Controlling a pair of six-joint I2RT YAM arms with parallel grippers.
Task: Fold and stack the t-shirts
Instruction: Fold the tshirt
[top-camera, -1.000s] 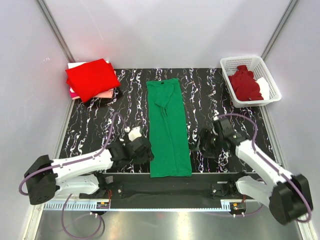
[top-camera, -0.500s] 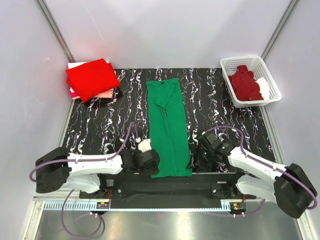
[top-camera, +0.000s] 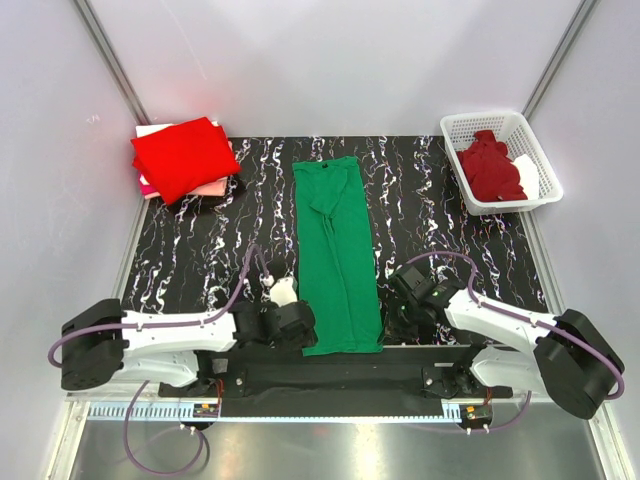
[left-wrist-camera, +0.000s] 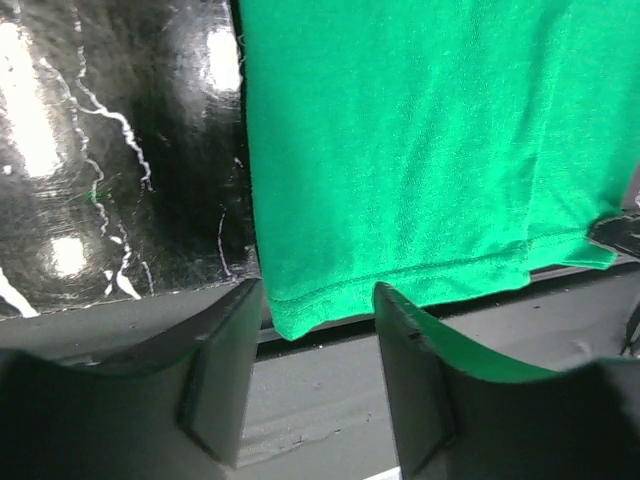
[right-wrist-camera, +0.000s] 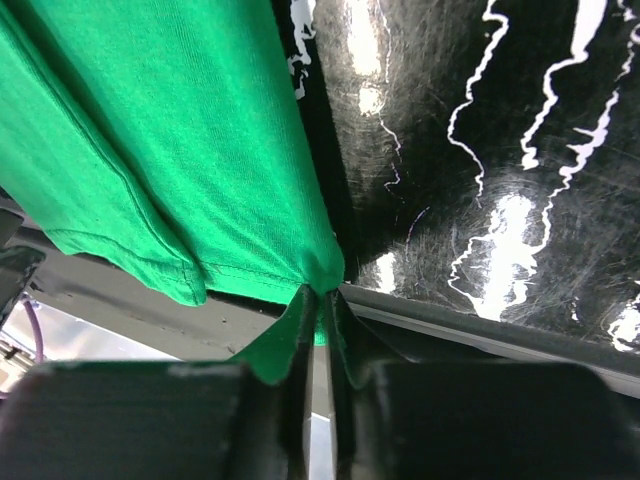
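A green t-shirt (top-camera: 338, 255), folded into a long strip, lies down the middle of the black marbled table, its hem hanging over the near edge. My left gripper (top-camera: 300, 328) (left-wrist-camera: 318, 345) is open, its fingers straddling the hem's near-left corner (left-wrist-camera: 290, 315) without closing on it. My right gripper (top-camera: 390, 322) (right-wrist-camera: 320, 305) is shut on the hem's near-right corner (right-wrist-camera: 322, 268), the cloth pinched between its pads. A folded red t-shirt (top-camera: 184, 157) tops a stack with pink and white ones at the far left. A maroon t-shirt (top-camera: 491, 167) lies crumpled in the basket.
The white lattice basket (top-camera: 458, 127) stands at the far right corner with a white cloth (top-camera: 527, 176) beside the maroon one. A dark item (top-camera: 208, 203) lies under the red stack's near edge. The table's near edge (left-wrist-camera: 120, 305) and a grey rail run just below both grippers.
Both arms have dropped toward the near edge and in to the green shirt's hem corners. The right gripper has closed on its corner; the left closed briefly and has opened again.
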